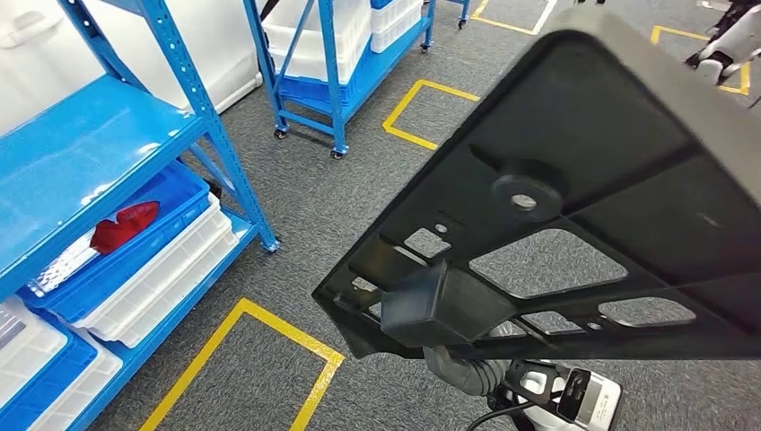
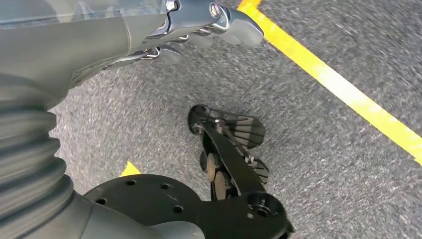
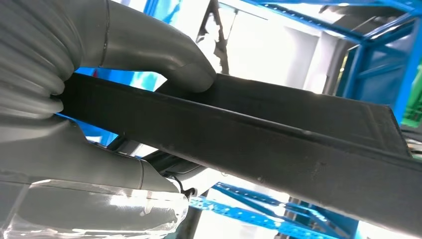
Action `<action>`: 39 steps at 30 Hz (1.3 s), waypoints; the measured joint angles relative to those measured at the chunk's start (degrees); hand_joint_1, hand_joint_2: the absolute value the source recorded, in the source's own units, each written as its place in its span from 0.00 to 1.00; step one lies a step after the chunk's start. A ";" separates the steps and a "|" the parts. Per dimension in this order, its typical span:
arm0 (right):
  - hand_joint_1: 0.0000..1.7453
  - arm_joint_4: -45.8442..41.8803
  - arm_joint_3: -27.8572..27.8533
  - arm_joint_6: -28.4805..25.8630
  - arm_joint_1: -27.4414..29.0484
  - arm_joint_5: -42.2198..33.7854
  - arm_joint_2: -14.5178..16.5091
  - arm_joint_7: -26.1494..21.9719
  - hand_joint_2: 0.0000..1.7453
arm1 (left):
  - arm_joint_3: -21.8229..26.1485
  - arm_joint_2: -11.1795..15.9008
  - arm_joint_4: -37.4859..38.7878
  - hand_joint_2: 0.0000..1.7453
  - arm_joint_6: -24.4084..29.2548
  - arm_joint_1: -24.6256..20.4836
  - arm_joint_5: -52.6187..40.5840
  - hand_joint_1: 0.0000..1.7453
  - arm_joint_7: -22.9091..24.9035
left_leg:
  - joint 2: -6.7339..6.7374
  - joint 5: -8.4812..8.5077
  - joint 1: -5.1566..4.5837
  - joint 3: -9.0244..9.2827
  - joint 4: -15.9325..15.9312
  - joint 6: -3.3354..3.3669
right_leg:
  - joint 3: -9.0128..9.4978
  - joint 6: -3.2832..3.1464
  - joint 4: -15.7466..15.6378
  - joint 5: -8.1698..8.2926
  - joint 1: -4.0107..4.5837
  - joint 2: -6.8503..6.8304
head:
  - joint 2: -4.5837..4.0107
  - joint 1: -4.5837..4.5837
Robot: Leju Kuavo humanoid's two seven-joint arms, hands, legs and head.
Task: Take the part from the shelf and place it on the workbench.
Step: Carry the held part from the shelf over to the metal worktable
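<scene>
Black plastic part: a large flat panel with ribs, cut-out windows and a round boss, filling the centre and right of the head view, carried tilted above the grey carpet; off the shelf, not yet on any workbench.
Right hand: closed on the part's edge in the right wrist view, thick grey thumb pressed on one face, the rest of the hand under the other.
Left hand: at the top of the left wrist view over the floor, holding nothing, fingers loosely curled rather than clenched.
Handling, my reading: stiff and probably light for its size, yet broad and held at one edge, so it will lever and swing; the smooth faces may slip. A rib or the rim beside a cut-out gives surer purchase, and a second hand under the far edge would steady it.
Blue shelf: left of the head view, carrying blue and white bins, one with a red object.
Floor marks: yellow tape rectangles on the carpet.
</scene>
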 joint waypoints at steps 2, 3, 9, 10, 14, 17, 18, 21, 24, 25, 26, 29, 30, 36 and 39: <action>1.00 1.23 0.17 0.61 -0.77 -0.35 -0.07 0.61 1.00 | -0.01 -0.08 0.00 1.00 -0.16 -0.05 -0.07 0.00 0.08 | -2.14 4.39 0.05 3.30 -8.04 0.47 | 0.03 0.21 0.29 -0.09 0.02 1.53 | 0.00 0.02; 1.00 2.04 0.29 0.93 -1.42 -0.57 -0.08 0.97 1.00 | -0.01 -0.20 0.00 1.00 -0.21 -0.08 -0.13 0.00 0.11 | -3.43 5.63 0.09 4.60 -11.29 0.66 | -0.14 0.46 0.49 -0.10 -0.05 2.25 | 0.00 0.04; 1.00 6.80 0.97 1.75 -4.59 -1.42 -0.11 1.61 1.00 | -0.02 -1.08 0.00 1.00 -0.21 -0.44 -0.60 0.00 0.21 | -2.25 6.76 -0.04 5.99 -14.91 2.26 | -2.20 2.48 2.85 -1.12 -0.53 2.21 | 0.00 0.27; 1.00 7.34 1.14 1.77 -5.02 -1.50 -0.11 1.61 1.00 | -0.02 -1.16 0.00 1.00 -0.21 -0.45 -0.61 0.00 0.17 | -1.49 6.85 -0.04 6.06 -15.09 2.51 | -3.55 2.61 5.63 -2.64 -0.53 0.44 | 0.00 0.37; 1.00 9.76 1.83 1.70 -6.11 -1.88 -0.08 1.66 1.00 | -0.02 -1.24 0.00 1.00 -0.34 -0.35 -0.77 0.00 -0.02 | 1.54 6.60 -0.36 6.08 -15.09 2.73 | -9.35 3.28 16.85 -6.45 -1.15 -2.49 | 0.00 0.51; 1.00 10.95 2.05 1.25 -6.60 -2.30 0.02 1.69 1.00 | -0.06 -1.41 0.00 1.00 -0.59 -0.51 -1.14 0.00 -0.18 | 3.38 6.17 -0.47 6.43 -14.97 2.25 | -4.30 3.26 7.19 -1.66 -1.28 -4.98 | 0.00 0.54; 1.00 11.19 2.07 0.99 -6.75 -2.46 0.10 1.68 1.00 | -0.10 -1.45 0.00 1.00 -0.67 -0.54 -1.29 0.00 -0.20 | 3.89 5.97 -0.59 6.58 -14.91 1.95 | -2.44 2.96 3.61 -0.51 -1.06 -6.12 | 0.00 0.49; 1.00 11.66 2.02 0.45 -6.80 -2.79 0.25 1.64 1.00 | -0.34 -1.49 0.00 1.00 -0.91 -0.53 -1.76 0.00 -0.12 | 5.38 5.53 -0.81 6.97 -14.91 0.98 | -1.20 1.93 0.65 -0.04 -0.34 -6.43 | 0.00 0.44; 1.00 11.85 1.87 -0.24 -6.51 -2.76 0.28 1.47 1.00 | -0.85 -1.55 0.00 1.00 -1.21 -0.67 -2.20 0.00 0.13 | 4.18 3.85 -0.44 6.58 -13.08 0.09 | -0.88 0.84 0.03 0.27 -0.64 -4.47 | -0.01 0.27; 1.00 11.84 1.83 -0.60 -6.37 -2.70 0.36 1.40 1.00 | -1.04 -1.56 0.00 1.00 -1.33 -0.68 -2.36 0.00 0.22 | 2.78 2.29 -0.32 5.51 -10.52 -0.06 | -0.68 0.52 -0.18 0.36 -0.78 -3.88 | -0.01 0.11; 1.00 11.83 1.80 -0.99 -6.20 -2.57 0.43 1.34 1.00 | -1.20 -1.56 0.01 1.00 -1.47 -0.63 -2.50 0.00 0.32 | 1.34 0.37 -0.26 3.84 -6.75 -0.11 | -0.60 0.33 -0.23 0.34 -0.71 -3.27 | -0.01 -0.02; 1.00 11.82 1.79 -1.62 -5.28 -1.69 0.55 1.37 1.00 | -1.41 -1.56 0.02 1.00 -2.02 -0.40 -2.83 0.00 0.49 | 0.21 -2.24 -0.25 -0.99 2.39 -0.14 | -0.49 0.13 -0.14 0.29 -0.47 -0.96 | -0.01 -0.12; 1.00 11.80 1.79 -1.68 -4.98 -1.38 0.55 1.39 1.00 | -1.43 -1.56 0.02 1.00 -2.19 -0.41 -2.91 0.00 0.48 | 0.10 -0.89 -0.25 -0.91 1.57 -0.05 | -0.42 0.15 -0.08 0.27 -0.43 -0.11 | 0.00 -0.13; 1.00 11.30 1.62 -1.85 -4.80 -0.66 0.66 1.16 1.00 | -1.46 -1.29 0.02 1.00 -2.39 -0.70 -2.92 0.00 -0.02 | -4.76 6.34 -0.15 5.14 -13.93 0.96 | -1.05 1.57 0.68 0.15 -0.66 4.08 | 0.00 -0.12; 1.00 11.21 1.47 -1.69 -5.02 -0.62 0.76 1.14 1.00 | -1.46 -1.22 0.01 1.00 -2.39 -1.08 -2.51 0.00 -0.38 | -2.87 6.78 -0.10 5.52 -14.58 2.00 | -1.89 2.44 1.84 -0.51 -0.70 2.87 | 0.00 0.03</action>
